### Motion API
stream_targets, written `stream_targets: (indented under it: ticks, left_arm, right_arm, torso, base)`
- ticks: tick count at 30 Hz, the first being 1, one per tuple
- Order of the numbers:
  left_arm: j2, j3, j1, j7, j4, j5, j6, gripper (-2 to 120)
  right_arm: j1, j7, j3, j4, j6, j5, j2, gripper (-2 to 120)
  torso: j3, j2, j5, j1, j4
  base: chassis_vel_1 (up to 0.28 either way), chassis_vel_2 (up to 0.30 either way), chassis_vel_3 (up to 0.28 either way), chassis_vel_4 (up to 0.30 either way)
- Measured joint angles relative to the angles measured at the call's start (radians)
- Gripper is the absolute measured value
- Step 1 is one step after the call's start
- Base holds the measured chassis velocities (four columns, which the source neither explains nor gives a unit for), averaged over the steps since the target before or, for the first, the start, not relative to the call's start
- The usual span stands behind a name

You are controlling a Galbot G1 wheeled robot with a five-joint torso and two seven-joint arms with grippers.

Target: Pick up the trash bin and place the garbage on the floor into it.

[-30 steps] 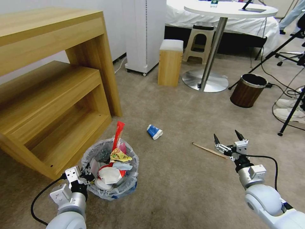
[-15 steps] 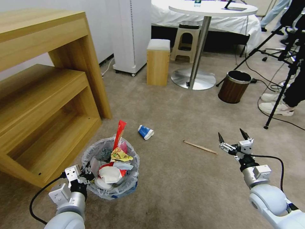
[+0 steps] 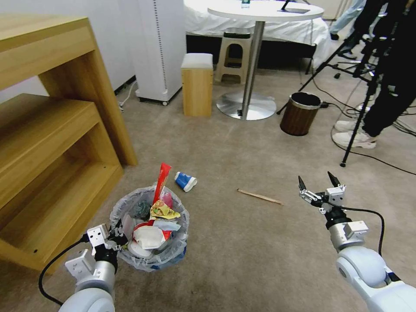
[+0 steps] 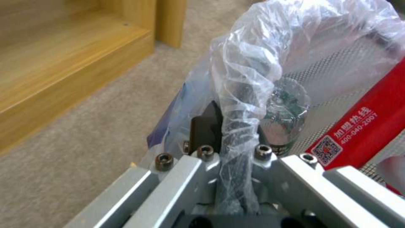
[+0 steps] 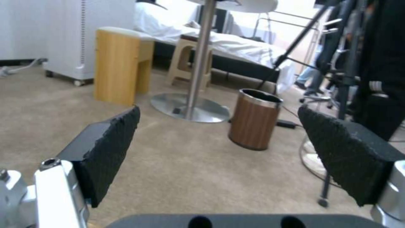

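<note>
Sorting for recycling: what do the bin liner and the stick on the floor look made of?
Trash bin liner: thin translucent plastic film, crinkled and glossy where the left gripper pinches it. Stick: apparently bare, matte, pale wood, lying on the carpet.

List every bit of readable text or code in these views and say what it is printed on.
"加盟热线" in white, on the red wrapper standing in the trash bin.
"400-040-2007" just below it on the same wrapper.
A QR code beside those lines on the wrapper; it cannot be decoded.
The blue and white paper cup on the floor carries print too small to read.
</note>
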Motion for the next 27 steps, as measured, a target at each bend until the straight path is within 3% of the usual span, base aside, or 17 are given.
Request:
stream_targets:
  ticks: [27]
  left_arm:
    - [-0.008,-0.007,-0.001,-0.006,-0.004,-0.006,0.0,1]
  right_arm:
    - [0.015,-0.01,-0.018,-0.034,0.036,-0.054,0.031,100]
  torso:
    - [0.0,0.0,0.0,0.0,0.0]
  base:
    - [-0.017,-0.019,-0.016,-0.016]
